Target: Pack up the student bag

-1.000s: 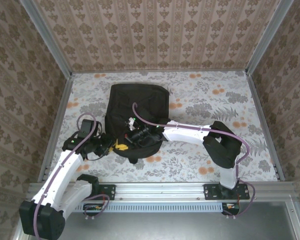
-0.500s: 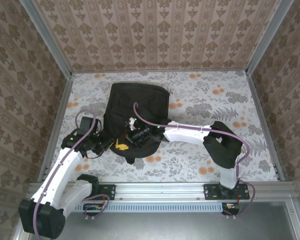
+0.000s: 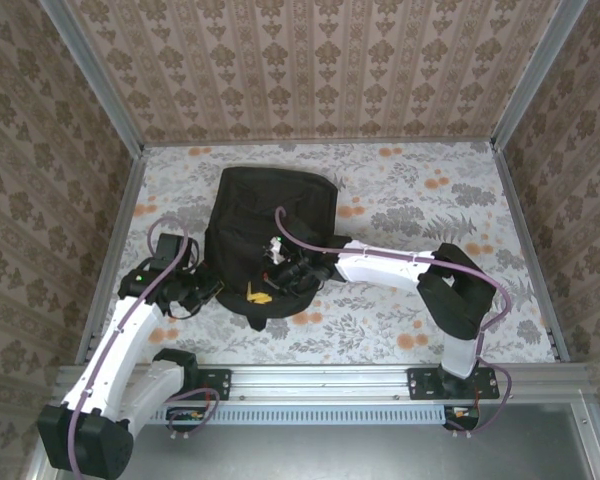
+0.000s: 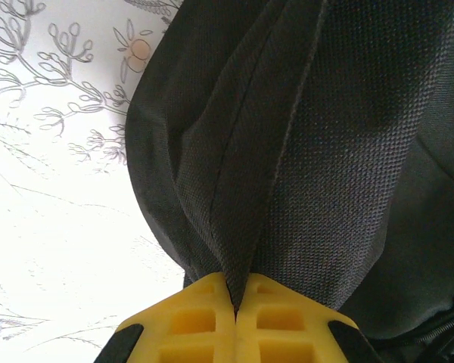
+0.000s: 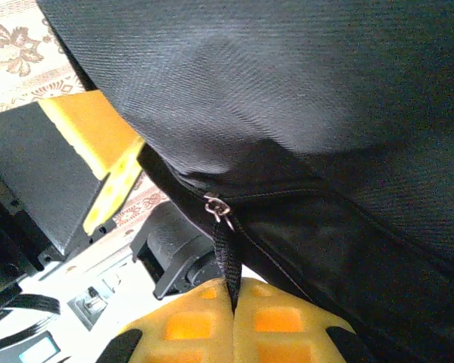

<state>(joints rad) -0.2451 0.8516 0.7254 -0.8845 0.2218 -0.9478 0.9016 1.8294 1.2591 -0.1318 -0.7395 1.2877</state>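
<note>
The student bag (image 3: 270, 205) blocks the middle; bare table (image 3: 430, 200) lies open rightward

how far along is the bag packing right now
Done: both hands have a grip on the bag. In hand: the left hand pinches a fold of its fabric, while the right hand pinches the zipper pull, so a zipper run looks set up. Left: sliding that zipper. Whether it will open or close, and what is inside, I cannot tell.

White arms (image 3: 123, 338), black joints (image 3: 450, 292), purple cables (image 3: 325, 249), yellow gripper pads (image 4: 189, 321).
</note>
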